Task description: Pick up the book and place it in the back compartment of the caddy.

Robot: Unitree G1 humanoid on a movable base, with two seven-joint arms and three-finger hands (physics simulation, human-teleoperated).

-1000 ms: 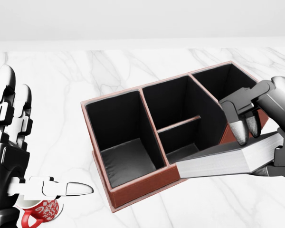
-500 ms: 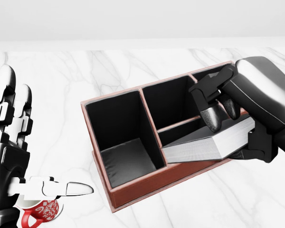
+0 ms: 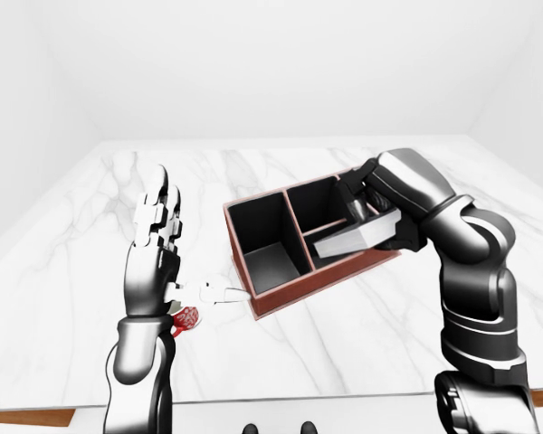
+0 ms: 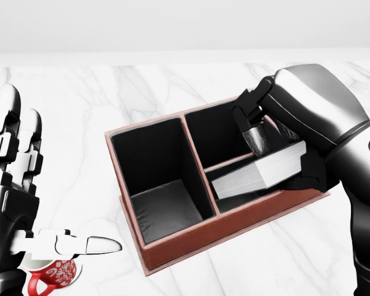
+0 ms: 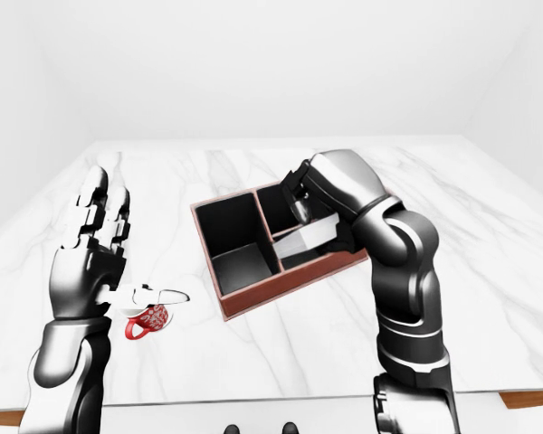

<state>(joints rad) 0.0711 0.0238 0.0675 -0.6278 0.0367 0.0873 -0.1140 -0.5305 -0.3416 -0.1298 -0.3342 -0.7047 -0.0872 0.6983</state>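
Right hand (image 4: 277,157) grips book (image 4: 259,174), tilted over caddy (image 4: 172,243) right compartments. Left hand (image 4: 15,185) spread wide, left of caddy.

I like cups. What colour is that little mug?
The mug is red with a white pattern, clearest in the right-eye view.

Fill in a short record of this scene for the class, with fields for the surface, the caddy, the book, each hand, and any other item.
surface: white marble table
caddy: red-brown, black-lined compartments
book: held tilted over the caddy's right part in the head view
right hand: fingers closed round the book
left hand: open, raised, holding nothing
other item: red patterned mug beneath the left hand
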